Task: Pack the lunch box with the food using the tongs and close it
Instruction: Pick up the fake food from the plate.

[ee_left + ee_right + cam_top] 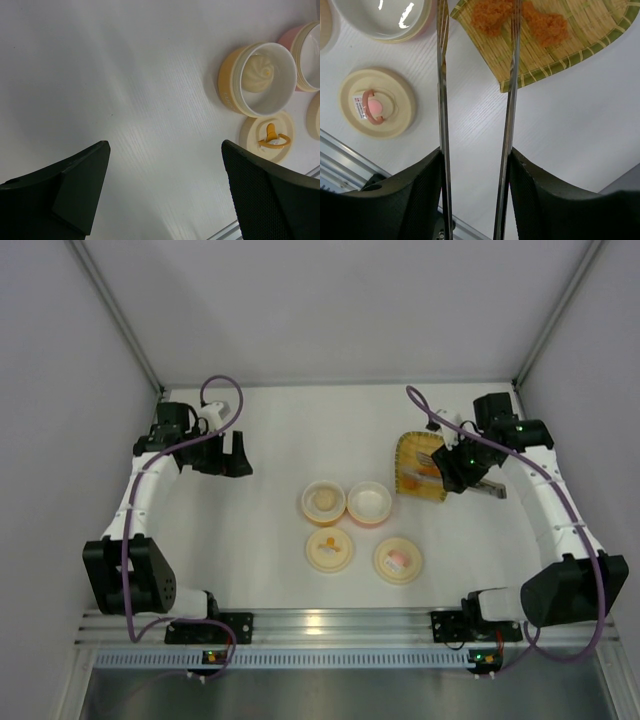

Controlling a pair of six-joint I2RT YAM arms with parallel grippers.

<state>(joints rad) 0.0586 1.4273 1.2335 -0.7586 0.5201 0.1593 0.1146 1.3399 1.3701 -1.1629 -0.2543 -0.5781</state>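
Black and spread wide, the left gripper is hanging over the far-left part of the table and is holding nothing. Going right, the cream-yellow tub is standing near the middle of the table with the whitish ball lying inside it. The pink tub is sitting just beside it and is looking empty. Both lids are lying off the tubs, toward the near edge. Further right, the yellow tray is resting toward the far-right part of the table, carrying two orange-tan chunks. The right gripper is pressing its fingers on both arms of the tongs, and one chunk is lying between those arms.

I am thinking the risk is in the pinch: the arms are thin and smooth, so the chunk may be slipping out on the way to the pink tub, or the tongs may be turning in the fingers. The right arm is also passing close to the second chunk, so it may be pushing that one off the tray
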